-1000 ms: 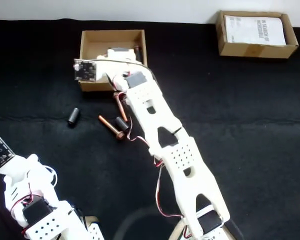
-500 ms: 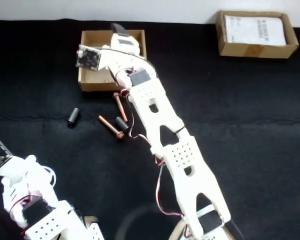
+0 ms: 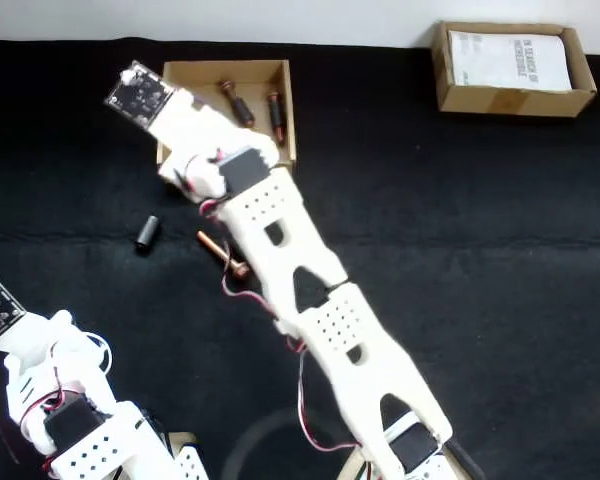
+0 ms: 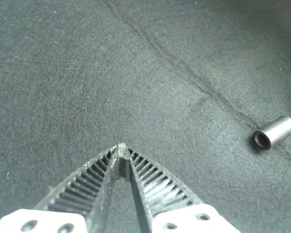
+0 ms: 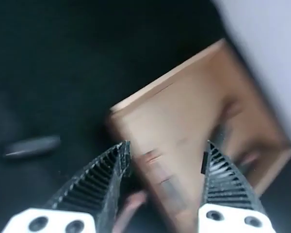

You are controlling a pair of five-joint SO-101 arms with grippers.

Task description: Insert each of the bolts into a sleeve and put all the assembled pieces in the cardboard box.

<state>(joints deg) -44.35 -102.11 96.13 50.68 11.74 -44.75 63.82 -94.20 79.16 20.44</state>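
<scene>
Okay, right hand (image 5: 167, 144) has just lifted out of the cardboard box (image 3: 223, 66) and swung over its left corner, jaws spread wide, nothing held. Three assembled pieces (image 3: 237, 103) lie inside the box, so that drop-off looks finished. Not done yet: two loose sleeves (image 3: 146, 232) and two bolts (image 3: 223, 254) sit on the black surface (image 3: 500, 260), some of them under the arm. Left hand (image 4: 122, 149) is clenched on nothing, a sleeve nearby.

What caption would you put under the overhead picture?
The right arm stretches to the box holding three assembled bolts; two sleeves and two bolts lie loose on the table.
</scene>
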